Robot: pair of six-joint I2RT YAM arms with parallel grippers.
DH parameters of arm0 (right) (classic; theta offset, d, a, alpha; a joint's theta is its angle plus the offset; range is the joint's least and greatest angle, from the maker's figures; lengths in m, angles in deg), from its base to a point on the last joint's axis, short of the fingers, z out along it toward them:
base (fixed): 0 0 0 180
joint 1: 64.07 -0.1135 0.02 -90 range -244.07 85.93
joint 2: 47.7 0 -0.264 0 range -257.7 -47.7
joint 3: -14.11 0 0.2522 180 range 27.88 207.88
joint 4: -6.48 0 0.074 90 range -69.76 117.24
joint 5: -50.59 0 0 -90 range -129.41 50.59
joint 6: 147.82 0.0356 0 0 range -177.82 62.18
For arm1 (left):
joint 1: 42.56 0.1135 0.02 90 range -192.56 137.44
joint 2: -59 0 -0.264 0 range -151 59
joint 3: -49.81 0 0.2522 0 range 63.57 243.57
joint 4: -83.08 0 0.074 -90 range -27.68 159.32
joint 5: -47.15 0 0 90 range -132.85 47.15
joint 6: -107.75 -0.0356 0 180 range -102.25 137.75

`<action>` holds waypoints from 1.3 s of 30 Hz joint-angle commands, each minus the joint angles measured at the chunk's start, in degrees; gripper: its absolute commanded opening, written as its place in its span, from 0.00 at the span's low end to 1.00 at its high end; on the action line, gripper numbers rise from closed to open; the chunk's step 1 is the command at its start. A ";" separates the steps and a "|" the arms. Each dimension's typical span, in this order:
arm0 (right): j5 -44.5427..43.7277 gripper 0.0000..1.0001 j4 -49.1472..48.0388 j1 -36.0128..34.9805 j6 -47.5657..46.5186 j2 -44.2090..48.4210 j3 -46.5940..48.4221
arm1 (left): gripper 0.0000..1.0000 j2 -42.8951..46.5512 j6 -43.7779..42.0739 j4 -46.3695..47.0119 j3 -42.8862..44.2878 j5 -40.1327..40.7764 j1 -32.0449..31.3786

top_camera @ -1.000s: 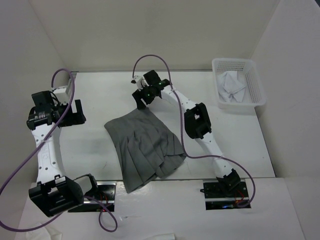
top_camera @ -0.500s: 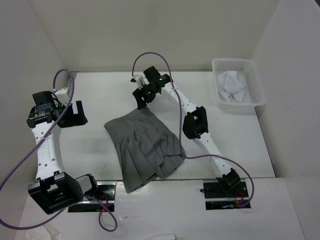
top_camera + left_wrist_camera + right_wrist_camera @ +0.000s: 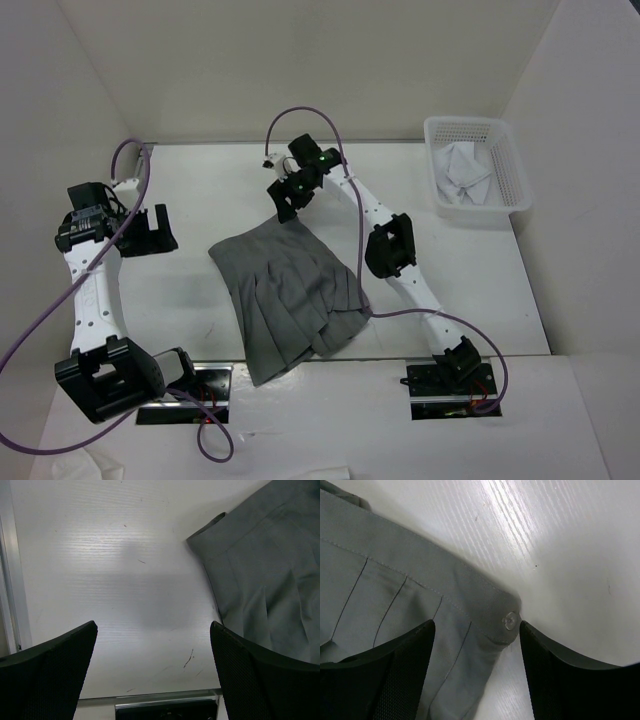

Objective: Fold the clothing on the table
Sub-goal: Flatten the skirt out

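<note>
The dark grey pleated skirt (image 3: 290,292) lies flat near the middle of the table (image 3: 470,290). Its waistband (image 3: 420,560) faces 11 to 12 o'clock, and its wider hem spreads toward 6 o'clock, where one corner reaches the table's near edge. One flap at the hem's 4 o'clock side is already turned over onto the pleats.

The right gripper (image 3: 284,208) hovers at the skirt's 12 o'clock corner. Its fingers (image 3: 395,680) stand apart on either side of the waistband end and are not clamped on it. A small button (image 3: 510,621) shows between them.

The left gripper (image 3: 155,232) hangs at the skirt's 9 o'clock, well apart from the fabric. Its fingers (image 3: 50,680) are spread wide over bare tabletop and hold nothing.

A white mesh basket (image 3: 518,180) sits at the table's 2 o'clock corner with a white cloth (image 3: 462,170) inside.
</note>
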 commanded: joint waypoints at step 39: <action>-0.16 0.00 -1.46 -3.81 -5.35 51.85 -16.09 | 0.99 -8.29 -9.12 5.21 0.11 -33.05 -2.60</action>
